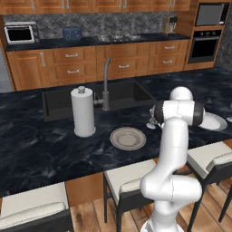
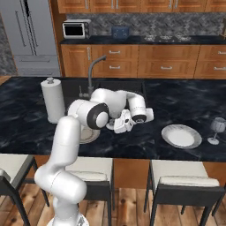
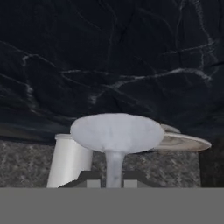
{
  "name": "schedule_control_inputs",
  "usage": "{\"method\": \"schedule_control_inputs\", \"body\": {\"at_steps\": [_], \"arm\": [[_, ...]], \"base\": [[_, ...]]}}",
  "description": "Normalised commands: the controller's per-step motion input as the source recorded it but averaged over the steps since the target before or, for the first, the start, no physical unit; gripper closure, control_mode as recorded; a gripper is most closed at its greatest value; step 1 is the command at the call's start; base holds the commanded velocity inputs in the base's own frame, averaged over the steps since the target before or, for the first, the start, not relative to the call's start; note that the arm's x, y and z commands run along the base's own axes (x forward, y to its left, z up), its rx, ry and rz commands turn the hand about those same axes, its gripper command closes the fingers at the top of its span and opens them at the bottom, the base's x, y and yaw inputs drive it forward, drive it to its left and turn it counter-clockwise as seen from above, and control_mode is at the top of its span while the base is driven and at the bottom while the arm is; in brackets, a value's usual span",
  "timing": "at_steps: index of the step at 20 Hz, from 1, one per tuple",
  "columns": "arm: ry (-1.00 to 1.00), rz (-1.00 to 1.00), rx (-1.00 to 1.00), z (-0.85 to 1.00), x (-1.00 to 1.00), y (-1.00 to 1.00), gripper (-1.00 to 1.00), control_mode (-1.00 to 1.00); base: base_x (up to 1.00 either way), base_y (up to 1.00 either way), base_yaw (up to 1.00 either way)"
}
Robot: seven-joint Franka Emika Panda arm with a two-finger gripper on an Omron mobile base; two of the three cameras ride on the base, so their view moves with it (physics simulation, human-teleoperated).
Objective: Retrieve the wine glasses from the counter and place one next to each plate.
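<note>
tool (image 3: 109, 178) gripping wine glass (image 3: 116, 132) stem

- The left base view looks from behind the arm (image 1: 174, 149), on its left, forward and down across the counter (image 1: 41, 149) towards the sink (image 1: 122, 93) and the far cabinets.
- The right base view looks from behind the arm's right, facing the same way.
- Both share the counter, the faucet (image 2: 90, 75), the paper towel roll (image 2: 53, 100) and the two plates (image 2: 181, 136).
- The hand view sits very near a wine glass (image 3: 117, 135), its foot large, the counter beyond.
</note>
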Motion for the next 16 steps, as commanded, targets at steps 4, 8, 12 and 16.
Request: {"method": "schedule_control_inputs", "body": {"at_steps": [4,8,12,16], "arm": [[0.00,0.00,0.00,-0.27,0.04,0.00,1.00,-1.00],[0.00,0.00,0.00,-0.27,0.12,0.00,1.00,-1.00],[0.00,0.00,0.00,-0.31,0.19,0.00,1.00,-1.00],[0.00,0.00,0.00,-0.24,0.22,0.00,1.00,-1.00]], "base": [[0.00,0.00,0.00],[0.00,0.00,0.00],[0.00,0.00,0.00],[0.00,0.00,0.00]]}}
